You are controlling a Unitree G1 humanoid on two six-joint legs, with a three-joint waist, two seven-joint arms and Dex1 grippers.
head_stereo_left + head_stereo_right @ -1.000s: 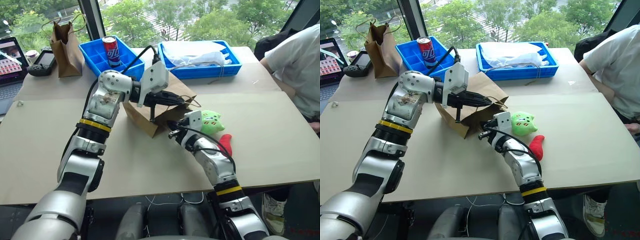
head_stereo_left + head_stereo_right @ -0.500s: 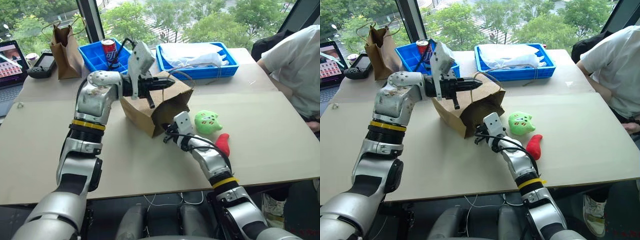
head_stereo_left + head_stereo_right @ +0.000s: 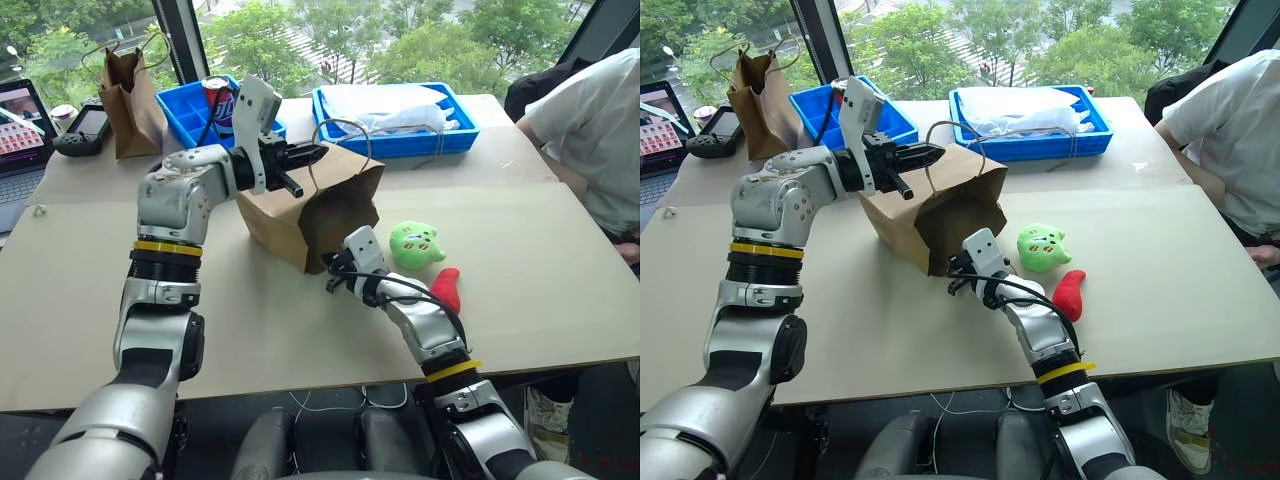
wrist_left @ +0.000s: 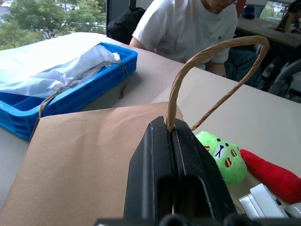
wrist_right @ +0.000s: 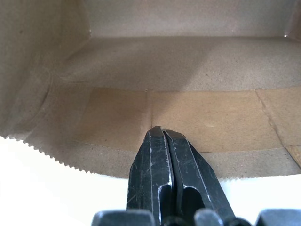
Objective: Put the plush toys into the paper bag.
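From the head cameras, the paper bag [image 3: 310, 205] lies tipped on its side on the tabletop [image 3: 120, 300], mouth turned towards the robot and the toys. The left tool [image 3: 312, 153] is pinched shut on one twine handle where it loops up from the bag's upper edge, apparently to lift that edge and hold the mouth open. The right tool [image 3: 333, 270], closed with nothing in it, sits at the lower lip of the mouth, which I'd guess is to pin or spread the bottom edge. The green plush toy [image 3: 417, 243] and the red plush toy [image 3: 449, 288] lie on the tabletop just to the right of the bag, near each other, neither inside yet. A narrower brown bag [image 3: 125, 90], two blue bins [image 3: 400, 140] and a soda can [image 3: 220, 95] stand well back; a person in a white shirt [image 3: 590, 120] sits at the right edge.

The left wrist camera shows those fingers [image 4: 155, 160] pressed together with the handle [image 4: 211, 56] rising right from between them, so the grip is on the handle alone. Both toys lie beyond, the green one [image 4: 221, 155] beside the red [image 4: 268, 174].

The right wrist camera looks past shut fingers [image 5: 164, 160] into the bag's bare interior [image 5: 188, 70], over its serrated edge; the opening looks wide enough for the toys.
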